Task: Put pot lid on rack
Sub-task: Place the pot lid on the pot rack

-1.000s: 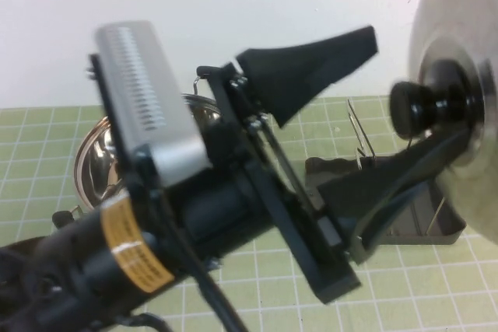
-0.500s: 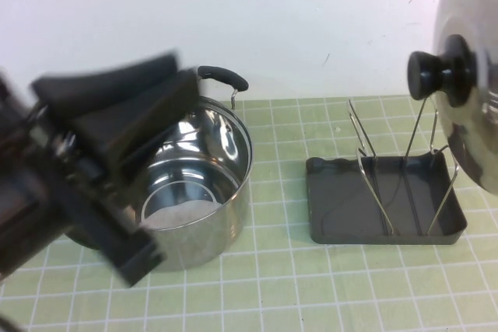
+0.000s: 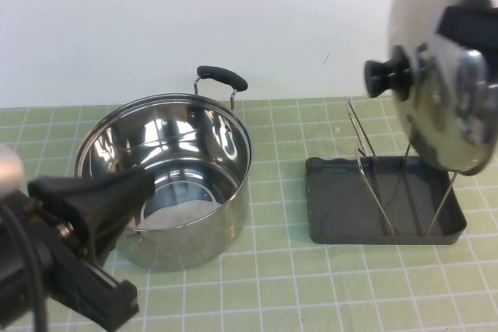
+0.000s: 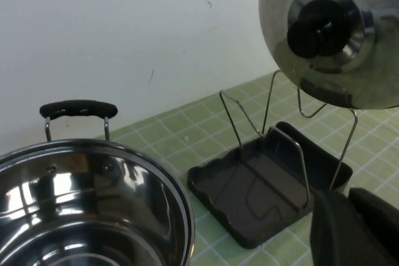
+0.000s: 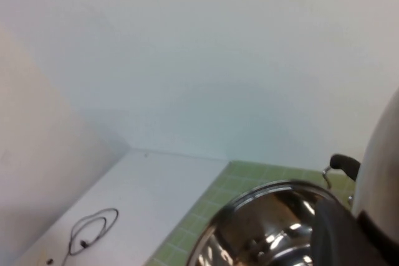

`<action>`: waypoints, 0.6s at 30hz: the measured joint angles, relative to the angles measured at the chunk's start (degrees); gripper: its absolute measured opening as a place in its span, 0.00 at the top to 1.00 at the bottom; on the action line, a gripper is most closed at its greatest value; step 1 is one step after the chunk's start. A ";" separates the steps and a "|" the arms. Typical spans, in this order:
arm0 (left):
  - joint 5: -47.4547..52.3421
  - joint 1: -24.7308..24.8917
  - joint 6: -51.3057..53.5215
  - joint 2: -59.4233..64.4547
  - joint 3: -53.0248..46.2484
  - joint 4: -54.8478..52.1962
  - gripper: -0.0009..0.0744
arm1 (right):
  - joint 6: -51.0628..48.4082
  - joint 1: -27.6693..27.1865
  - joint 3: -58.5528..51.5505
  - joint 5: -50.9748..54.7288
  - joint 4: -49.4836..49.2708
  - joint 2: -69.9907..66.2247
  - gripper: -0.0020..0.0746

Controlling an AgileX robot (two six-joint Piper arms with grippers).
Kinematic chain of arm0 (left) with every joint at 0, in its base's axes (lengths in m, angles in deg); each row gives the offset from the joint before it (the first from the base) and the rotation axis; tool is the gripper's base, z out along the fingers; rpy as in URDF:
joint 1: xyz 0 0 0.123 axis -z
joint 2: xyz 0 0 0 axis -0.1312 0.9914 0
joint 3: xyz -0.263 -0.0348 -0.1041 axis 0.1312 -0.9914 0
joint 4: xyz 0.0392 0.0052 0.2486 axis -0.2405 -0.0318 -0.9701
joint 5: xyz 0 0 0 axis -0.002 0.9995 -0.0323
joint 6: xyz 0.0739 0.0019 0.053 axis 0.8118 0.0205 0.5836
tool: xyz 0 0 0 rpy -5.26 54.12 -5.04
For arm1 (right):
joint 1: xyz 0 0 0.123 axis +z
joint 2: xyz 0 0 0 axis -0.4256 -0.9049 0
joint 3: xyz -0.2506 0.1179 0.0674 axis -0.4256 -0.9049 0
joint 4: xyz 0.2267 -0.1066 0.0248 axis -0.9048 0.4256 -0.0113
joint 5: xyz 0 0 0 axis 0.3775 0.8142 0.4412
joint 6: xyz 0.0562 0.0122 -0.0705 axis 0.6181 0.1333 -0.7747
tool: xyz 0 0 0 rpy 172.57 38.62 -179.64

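The pot lid (image 3: 440, 68) is being held upright in the upper right of the high view, its black knob (image 3: 387, 74) pointing toward the frame's left, above the wire loops of the rack (image 3: 383, 200). The right gripper (image 3: 467, 60) is being pressed against the lid's rim at the right edge of the frame, with its jaws clamped on the lid. The lid's lower edge is being kept just over the rack's right loops; whether it is touching them cannot be told. The left gripper (image 3: 117, 192) is being kept at the lower left of the frame, in front of the open pot (image 3: 167, 176), its jaws together on nothing. Compared with half a second ago, the lid is being seen further left, and the left gripper lower in the frame.
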 joint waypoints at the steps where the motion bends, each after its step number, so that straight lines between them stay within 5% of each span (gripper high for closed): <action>1: 0.00 0.00 0.00 0.00 -0.53 0.15 0.99 | -0.90 0.88 0.55 -0.63 0.00 -1.51 0.93; 18: 0.37 0.00 -1.50 0.00 -3.91 0.84 0.99 | -6.28 3.22 3.86 -4.05 -0.22 -21.75 0.93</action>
